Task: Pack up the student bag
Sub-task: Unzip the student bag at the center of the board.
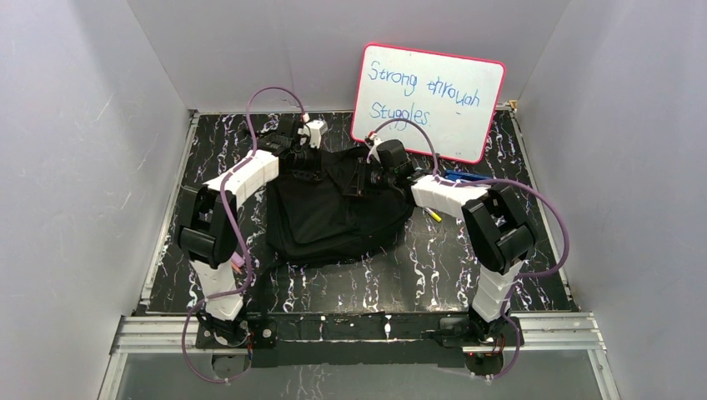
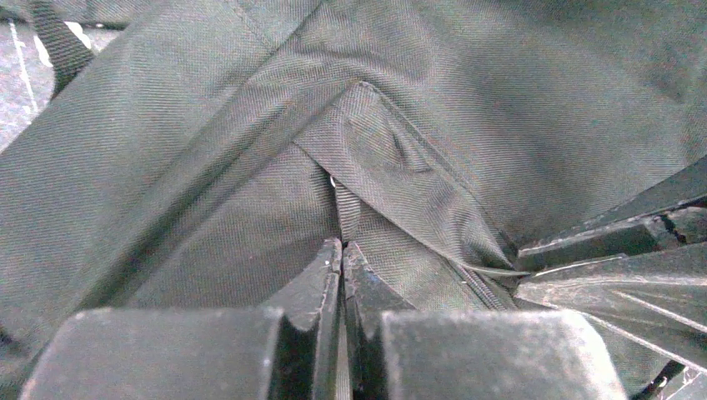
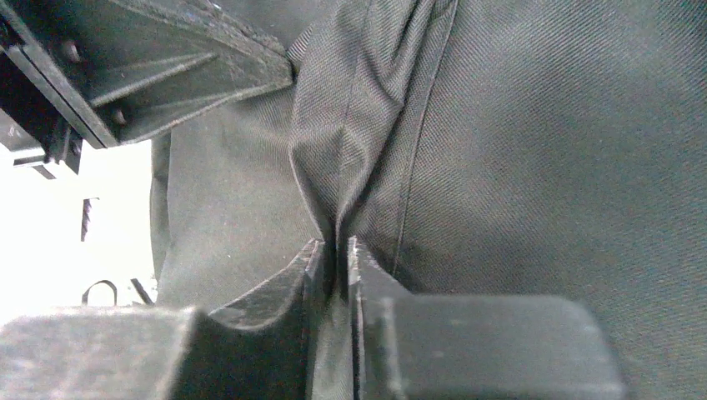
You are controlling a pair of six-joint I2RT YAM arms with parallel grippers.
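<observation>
The student bag (image 1: 333,212), a soft black fabric backpack, lies in the middle of the marbled black table, its far end lifted between both grippers. My left gripper (image 1: 302,167) is at the bag's far left top edge. In the left wrist view it (image 2: 343,246) is shut on a strip of the bag's webbing (image 2: 346,208) beside a zip. My right gripper (image 1: 375,173) is near the middle of the bag's far part. In the right wrist view it (image 3: 335,246) is slightly open around a fold of the bag's fabric (image 3: 358,125). The other gripper's black fingers (image 3: 158,67) show close by.
A whiteboard with a pink rim (image 1: 429,100) leans on the back wall. A blue pen (image 1: 463,176) and a yellow item (image 1: 433,215) lie on the table right of the bag, by the right arm. Grey walls enclose the table on three sides.
</observation>
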